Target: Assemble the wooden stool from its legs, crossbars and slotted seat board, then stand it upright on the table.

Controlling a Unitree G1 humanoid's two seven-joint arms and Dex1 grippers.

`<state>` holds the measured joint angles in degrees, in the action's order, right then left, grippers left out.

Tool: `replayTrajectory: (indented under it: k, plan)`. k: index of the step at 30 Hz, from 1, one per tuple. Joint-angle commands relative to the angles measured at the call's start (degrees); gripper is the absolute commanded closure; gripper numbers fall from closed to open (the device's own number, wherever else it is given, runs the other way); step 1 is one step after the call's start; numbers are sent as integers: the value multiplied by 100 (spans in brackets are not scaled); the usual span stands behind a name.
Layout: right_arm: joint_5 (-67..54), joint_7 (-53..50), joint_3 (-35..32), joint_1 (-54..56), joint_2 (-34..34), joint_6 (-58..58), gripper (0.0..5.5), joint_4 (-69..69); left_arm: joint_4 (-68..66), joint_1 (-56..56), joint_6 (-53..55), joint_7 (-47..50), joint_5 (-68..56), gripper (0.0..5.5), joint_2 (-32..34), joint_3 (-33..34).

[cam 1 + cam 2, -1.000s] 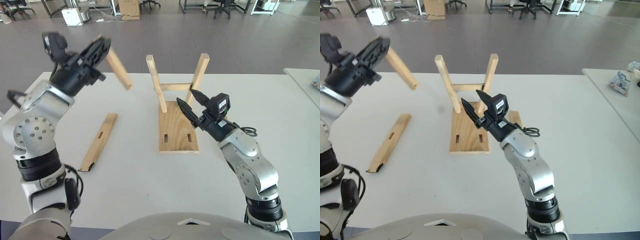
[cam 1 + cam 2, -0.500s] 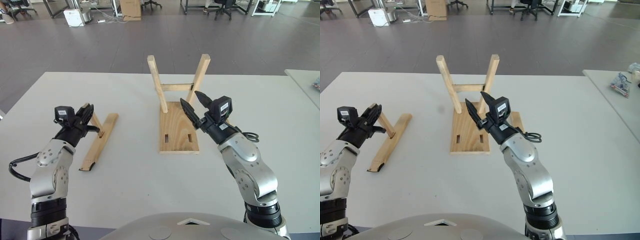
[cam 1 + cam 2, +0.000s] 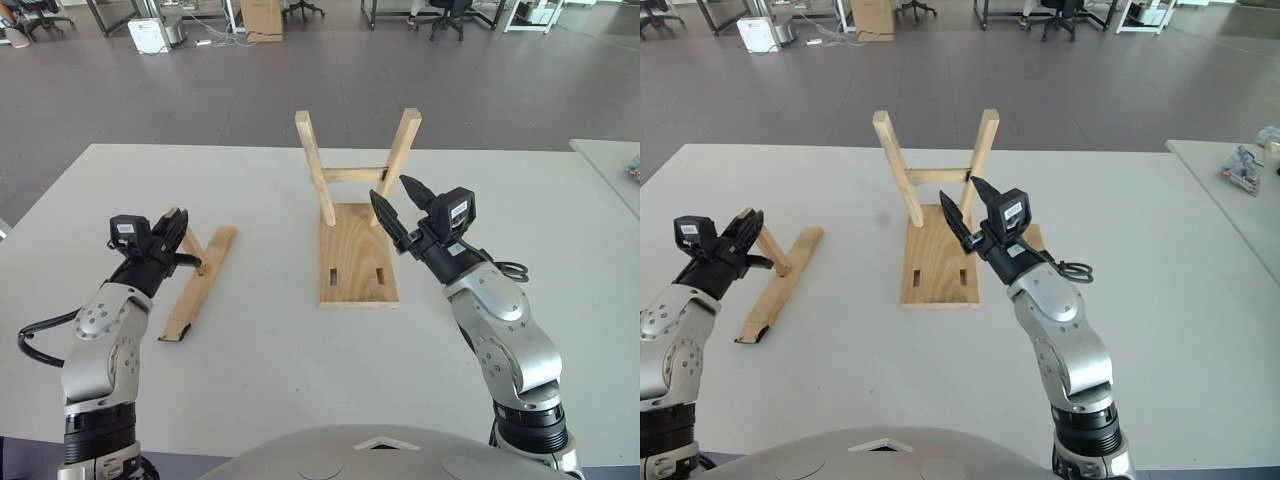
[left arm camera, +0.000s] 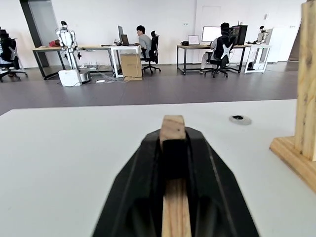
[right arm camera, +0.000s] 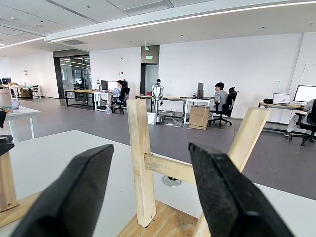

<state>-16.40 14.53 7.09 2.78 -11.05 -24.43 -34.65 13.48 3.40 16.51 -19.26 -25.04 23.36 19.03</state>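
Seat board (image 3: 356, 262) is laid flat on the table (image 3: 280, 360), near the middle. Two legs (image 3: 313, 165) are seated at its far end and stand up from it, splayed apart towards the top, and are joined by a crossbar (image 3: 352, 174). Two slots at the near end of the board are left open.

A loose leg (image 3: 203, 278) is laid flat on the table, well to the left of the board, with a slot seen in its upper face.

Left gripper (image 3: 172, 235) is held low over the table just left of the loose leg. Its fingers are clamped on a short wooden bar (image 4: 174, 197), which is gripped along its length. The bar's free end is angled down against the loose leg – actual contact cannot be confirmed.

Right gripper (image 3: 388, 187) is held above the right far corner of the board, fingers part open with nothing gripped. From the wrist camera the two legs and crossbar are seen ahead of the fingers – not between them.
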Motion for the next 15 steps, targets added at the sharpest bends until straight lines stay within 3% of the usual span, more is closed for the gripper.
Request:
replayTrajectory:
  k: [1,6,15]
  plan:
    - [-41,60,36,166,7,-50,267,-12,-136,81,-126,34,156,510,-133,-80]
    - [-68,69,29,150,-11,-91,267,-41,-153,463,-298,-12,196,510,-155,53]
    - [-31,10,174,39,69,-90,267,-132,-227,97,-420,-18,228,510,-93,64]
